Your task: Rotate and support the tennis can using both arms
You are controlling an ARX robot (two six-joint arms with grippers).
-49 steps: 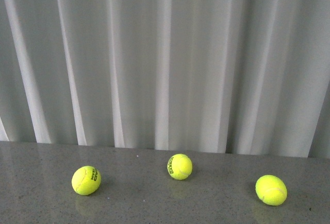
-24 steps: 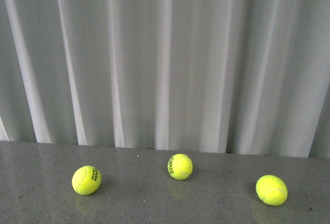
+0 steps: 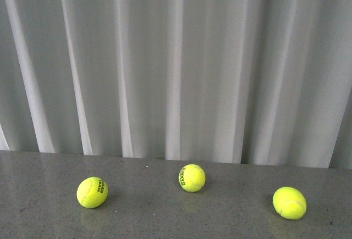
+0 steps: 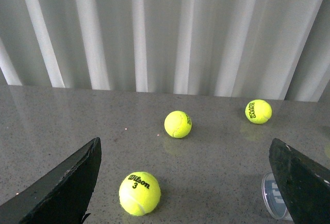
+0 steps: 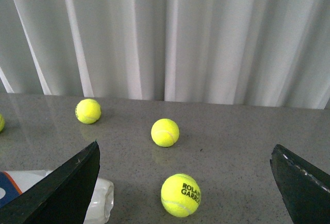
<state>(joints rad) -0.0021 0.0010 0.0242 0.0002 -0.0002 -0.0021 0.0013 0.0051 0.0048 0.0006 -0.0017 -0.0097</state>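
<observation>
Step in hand: we judge this to be the approach. Neither hand touches the tennis can yet, so the rotating has not begun.
Tennis can: the front view does not show it. The left wrist view catches its clear rim and blue label, just beside one finger. The right wrist view shows a pale end of it passing behind a finger. It seems to lie on its side on the bench.
Left hand: fingers spread wide with nothing between them but bench and balls.
Right hand: also spread wide and empty.
Loose balls: a Wilson ball lies near the left hand, and a Roland Garros ball near the right. The front view shows three balls well apart in front of the curtain.
Next move: each hand must turn towards the can, which lies off to the side of both. One should pinch the tube while the other braces it. The tube is smooth and round, so we expect it to roll if nudged. The near balls should be avoided.
Change from earlier: hardly any. Over the last second the front view shows the three balls in nearly the same spots, and no arm has entered it.
</observation>
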